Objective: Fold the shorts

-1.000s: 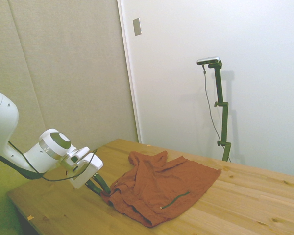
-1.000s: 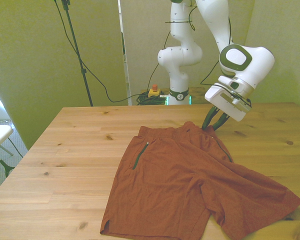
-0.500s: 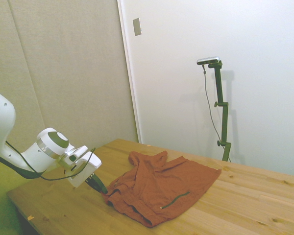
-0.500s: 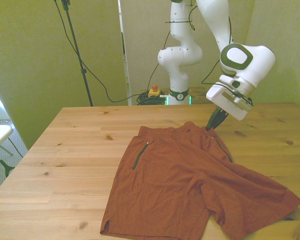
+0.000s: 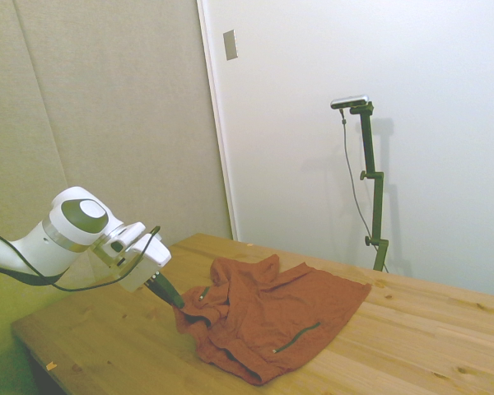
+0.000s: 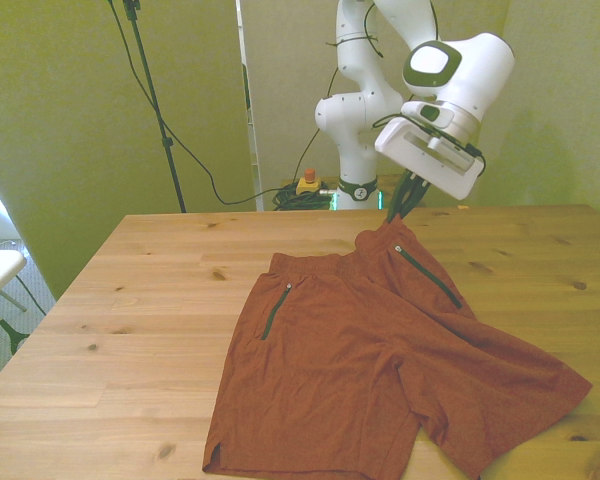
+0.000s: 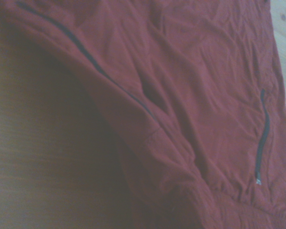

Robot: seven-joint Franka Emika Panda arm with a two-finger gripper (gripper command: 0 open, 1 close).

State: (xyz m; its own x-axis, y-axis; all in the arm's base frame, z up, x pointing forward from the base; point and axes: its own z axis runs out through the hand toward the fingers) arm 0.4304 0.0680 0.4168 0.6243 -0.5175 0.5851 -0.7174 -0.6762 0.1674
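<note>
The rust-orange shorts (image 6: 380,360) lie spread on the wooden table (image 6: 150,290), legs toward the near edge in the front view. My gripper (image 6: 390,218) is shut on the waistband corner at the front view's right and holds it a little above the table, so the cloth rises to a peak there. From the side, the gripper (image 5: 179,303) pinches the raised edge of the shorts (image 5: 272,317). The wrist view shows the shorts (image 7: 195,95) from close by, with two dark zipper lines and shadowed table beside them.
Bare table lies on the front view's left and along the far edge. One leg of the shorts reaches close to the near right corner (image 6: 570,385). A small yellow box with a red button (image 6: 307,181) sits beyond the table by the robot base.
The fingers went from open around the waistband corner to shut on it. The gripper then rose and moved toward the front view's left, lifting that corner and dragging the shorts slightly.
</note>
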